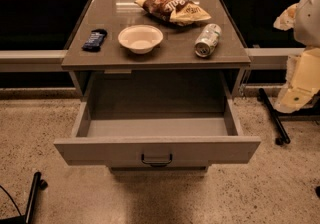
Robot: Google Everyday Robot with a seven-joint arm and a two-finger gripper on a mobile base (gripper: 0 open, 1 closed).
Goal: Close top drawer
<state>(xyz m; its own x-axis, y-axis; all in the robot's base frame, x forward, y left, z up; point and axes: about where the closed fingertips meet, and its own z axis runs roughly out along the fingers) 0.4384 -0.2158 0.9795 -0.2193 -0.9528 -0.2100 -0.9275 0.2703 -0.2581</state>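
Observation:
The top drawer (157,149) of a grey-beige cabinet is pulled far out toward me. Its inside (155,127) is empty. Its flat front panel carries a small dark loop handle (156,160) at the centre. My arm with its gripper (299,80) shows as white and cream parts at the right edge, to the right of the cabinet and apart from the drawer. It touches neither the front panel nor the handle.
On the cabinet top (165,55) lie a chip bag (172,9), a white bowl (140,38), a can on its side (207,40) and a dark blue bar (94,39). Black stand legs are on the floor at right (272,118) and lower left (32,193).

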